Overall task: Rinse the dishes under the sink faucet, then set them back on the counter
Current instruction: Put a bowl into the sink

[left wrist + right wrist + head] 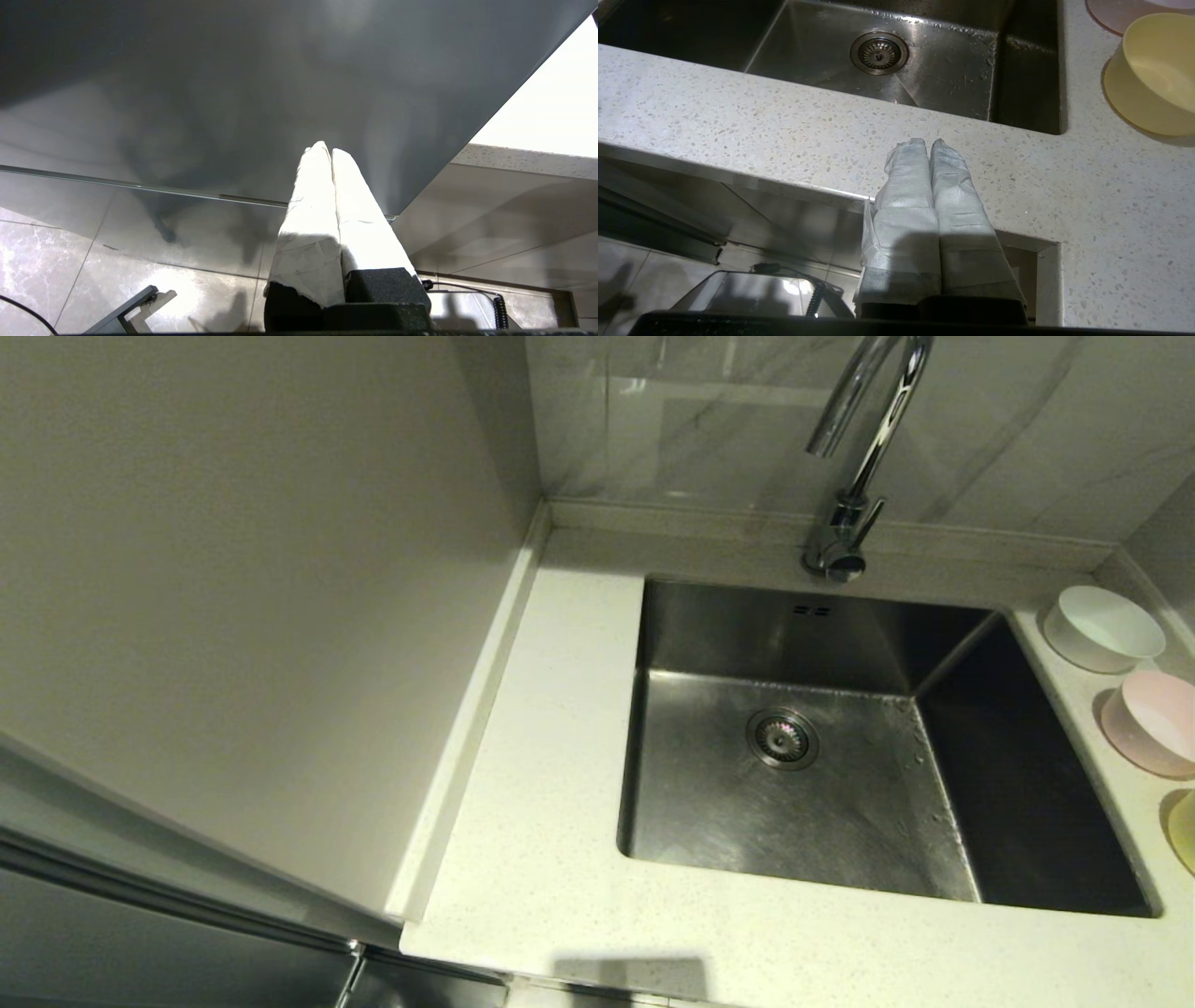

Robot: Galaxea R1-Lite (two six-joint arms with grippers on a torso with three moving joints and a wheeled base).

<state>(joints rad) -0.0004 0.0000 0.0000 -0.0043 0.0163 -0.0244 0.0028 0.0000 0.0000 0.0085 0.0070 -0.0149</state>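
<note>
A kitchen corner: pale marbled wall tiles at the back, a flat grey cabinet side (233,616) filling the left of the head view, and between them the white speckled counter (541,821) with its low raised back edge. Set into it is the sink (794,803), a deep brushed-steel basin with the round strainer drain (782,738) near the middle of its floor and two small overflow slots (811,610) on the back wall. Water droplets dot the basin floor toward 3 o'clock of the drain.

The faucet (864,448) stands at 12 o'clock of the sink on the back ledge, a chrome gooseneck whose spout arches forward over the basin, with a short lever at its base. No water stream is visible.

The dishes sit in a row on the counter strip at 3 o'clock of the sink, all upright and apart from one another: the white bowl (1103,628) farthest back, the pale pink bowl (1150,722) just nearer, and the yellow-green bowl (1184,831) nearest — cut off by the frame edge in the head view and also in the right wrist view.

Neither arm appears in the head view. The right gripper (930,142) hangs low at the counter's front edge, at 6 o'clock of the sink, its white-wrapped fingers pressed together and holding nothing. The left gripper (327,148) is parked below counter level in front of the grey cabinet face, over the tiled floor (46,261) — its wrapped fingers likewise closed tip to tip and empty.
</note>
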